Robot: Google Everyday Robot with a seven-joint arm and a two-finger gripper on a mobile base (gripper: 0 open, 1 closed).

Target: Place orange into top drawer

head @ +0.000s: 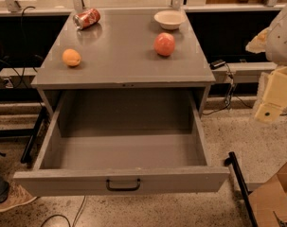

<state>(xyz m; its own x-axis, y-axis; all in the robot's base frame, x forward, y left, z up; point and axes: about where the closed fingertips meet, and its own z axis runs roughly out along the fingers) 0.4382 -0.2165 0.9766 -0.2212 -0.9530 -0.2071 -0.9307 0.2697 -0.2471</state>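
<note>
One claw point(272, 100) right of top drawer point(181, 179)

Single view, set high in front of the cabinet point(124, 60), facing down and toward its back edge. Close range: the open top drawer point(181, 178) fills the lower frame. The gripper point(272, 103) hangs beyond the cabinet's front right corner, at the frame's right edge.

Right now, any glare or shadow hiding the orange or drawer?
Camera view: warm light, no glare on the orange, just a small shadow under it; soft sheen on the cabinet top near the can; the top drawer is shaded at the back, floor visible; the gripper sits lit at the right edge.
</note>
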